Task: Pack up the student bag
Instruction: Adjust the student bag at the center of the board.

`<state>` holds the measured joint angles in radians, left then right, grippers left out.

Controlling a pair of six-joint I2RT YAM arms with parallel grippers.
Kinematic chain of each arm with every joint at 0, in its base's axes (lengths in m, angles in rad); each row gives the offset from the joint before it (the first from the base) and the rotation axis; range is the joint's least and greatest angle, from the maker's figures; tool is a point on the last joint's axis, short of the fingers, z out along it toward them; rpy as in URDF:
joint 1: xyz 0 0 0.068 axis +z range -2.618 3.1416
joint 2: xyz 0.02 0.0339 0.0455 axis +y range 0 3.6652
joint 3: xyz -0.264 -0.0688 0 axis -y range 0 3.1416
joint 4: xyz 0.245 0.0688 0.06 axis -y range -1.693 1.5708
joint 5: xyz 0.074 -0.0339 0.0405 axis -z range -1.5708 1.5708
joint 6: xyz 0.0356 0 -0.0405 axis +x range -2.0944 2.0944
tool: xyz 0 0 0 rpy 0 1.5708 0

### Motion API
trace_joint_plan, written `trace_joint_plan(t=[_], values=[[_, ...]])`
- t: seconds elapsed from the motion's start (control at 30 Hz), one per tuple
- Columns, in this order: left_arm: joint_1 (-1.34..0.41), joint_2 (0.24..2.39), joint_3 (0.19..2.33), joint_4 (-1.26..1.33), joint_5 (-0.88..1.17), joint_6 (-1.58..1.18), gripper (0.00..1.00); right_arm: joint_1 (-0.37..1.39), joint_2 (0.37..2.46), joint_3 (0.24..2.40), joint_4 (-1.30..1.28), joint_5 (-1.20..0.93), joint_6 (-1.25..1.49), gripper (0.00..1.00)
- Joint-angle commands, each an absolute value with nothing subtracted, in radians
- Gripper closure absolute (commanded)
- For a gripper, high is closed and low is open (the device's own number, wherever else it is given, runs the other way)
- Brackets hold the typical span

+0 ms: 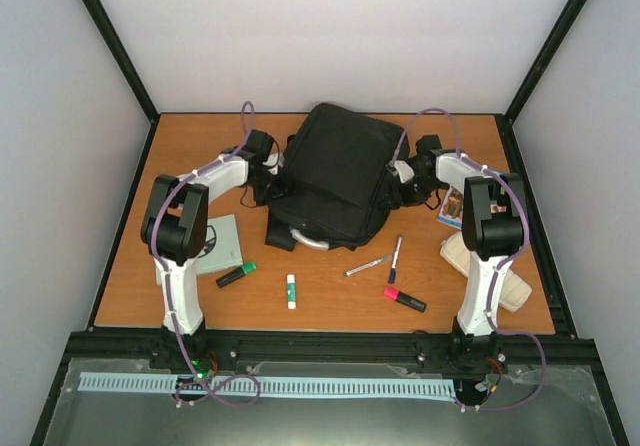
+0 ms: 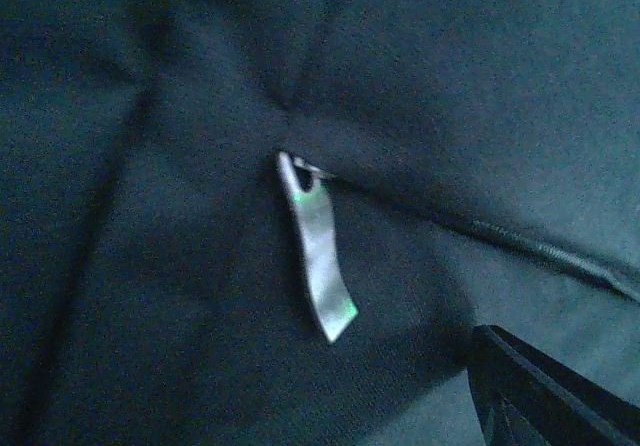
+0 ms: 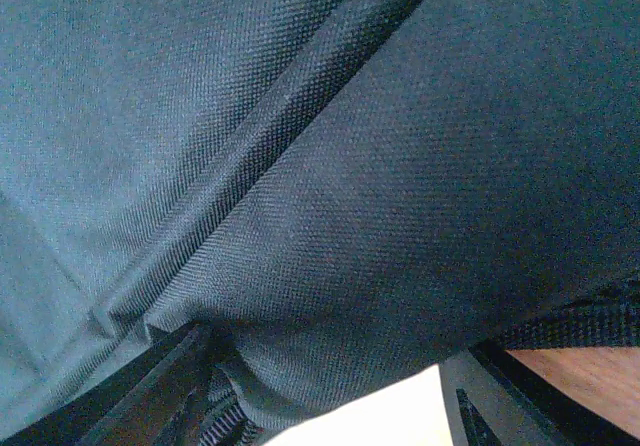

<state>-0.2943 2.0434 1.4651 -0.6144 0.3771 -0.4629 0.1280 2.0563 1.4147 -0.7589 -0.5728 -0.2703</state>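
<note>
Left gripper [image 1: 268,172] sits at the left flank of the student bag [image 1: 335,171]. Only one finger [image 2: 545,401] shows in its wrist cam, but the jaws are apart. Nothing visibly held

Right gripper [image 1: 406,182] is against the bag's right flank. Its fingers [image 3: 165,381] stand apart, straddling a fold of black fabric. Can't confirm whether that's a pinch or just contact

Bag lies flat mid-table toward the back, grey loop handle [image 1: 305,238] on the near side, and looks zipped shut. Judgement: one arm per side is set up so right braces the bag while left works the zip

Views:
- left wrist cam shows the silver zip pull [image 2: 318,251] lying on the fabric, close to the finger but not touching. Invisible from the top cam
- right wrist cam shows weave and a seam only, no zip
- top cam alone shows what's waiting on the table [image 1: 330,311]: green highlighter [image 1: 236,275], glue stick [image 1: 291,291], two pens [image 1: 368,265], pink highlighter [image 1: 404,299], cream pencil case [image 1: 490,276], notebook [image 1: 222,241]

All of it is outside the bag, so packing not started
</note>
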Motion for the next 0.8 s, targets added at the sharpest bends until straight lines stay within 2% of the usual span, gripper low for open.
trace_joint_plan(t=[0.0, 0.07, 0.13, 0.43, 0.77], values=[[-0.371, 1.966, 1.368, -0.556, 0.424, -0.541, 0.16, 0.138, 2.085, 1.437, -0.721, -0.557, -0.259, 0.34], [-0.387, 1.953, 1.346, -0.55, 0.414, -0.554, 0.16, 0.138, 2.085, 1.436, -0.717, -0.547, -0.254, 0.26], [-0.402, 1.941, 1.326, -0.542, 0.399, -0.563, 0.16, 0.138, 2.081, 1.436, -0.714, -0.551, -0.253, 0.23], [-0.462, 1.938, 1.303, -0.547, 0.338, -0.603, 0.16, 0.135, 2.058, 1.438, -0.688, -0.527, -0.243, 0.22], [-0.461, 1.826, 1.256, -0.572, 0.193, -0.579, 0.13, 0.124, 1.993, 1.477, -0.729, -0.514, -0.254, 0.21]])
